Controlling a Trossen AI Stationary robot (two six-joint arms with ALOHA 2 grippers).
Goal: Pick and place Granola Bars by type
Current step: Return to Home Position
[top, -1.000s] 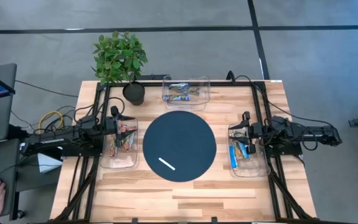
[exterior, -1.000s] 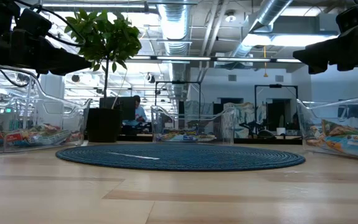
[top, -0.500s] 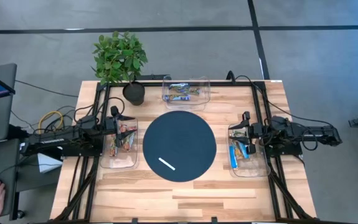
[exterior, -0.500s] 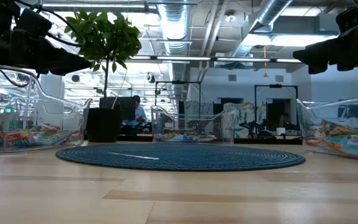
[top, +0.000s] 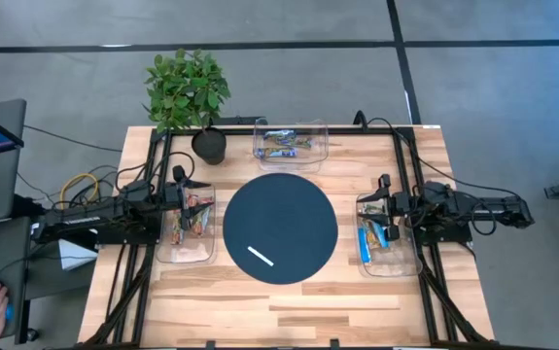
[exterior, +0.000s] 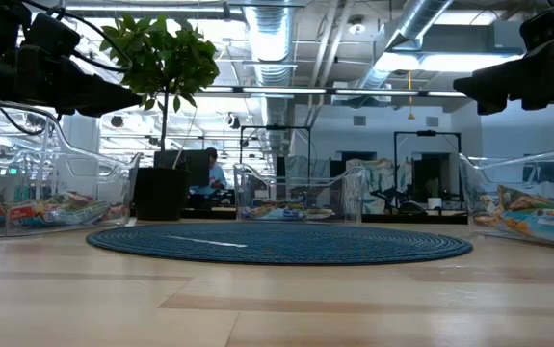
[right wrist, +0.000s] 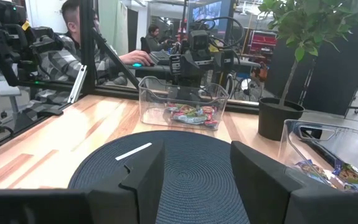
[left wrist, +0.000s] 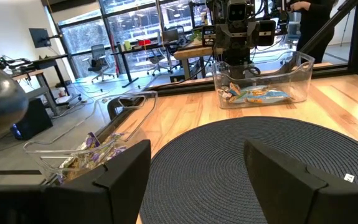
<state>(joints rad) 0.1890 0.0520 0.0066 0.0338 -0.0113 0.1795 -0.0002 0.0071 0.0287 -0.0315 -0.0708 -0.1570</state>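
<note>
Sorting looks complete: granola bars (top: 284,144) lie in 3 clear bins (top: 190,255), none on the mat (top: 289,209). The left gripper (left wrist: 197,180) and right gripper (right wrist: 194,168) hang partly open and empty. Next, park both arms.

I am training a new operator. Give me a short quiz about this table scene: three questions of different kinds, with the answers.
1. True or false: the left gripper or the right gripper holds a granola bar.
2. What lies on the round mat? A) a blue bar; B) a white stick; C) nothing.
3. Fill in: the granola bars lie in ___ transparent bins.
Key: 1 false, both are open and empty. 2 B. 3 three.
</note>
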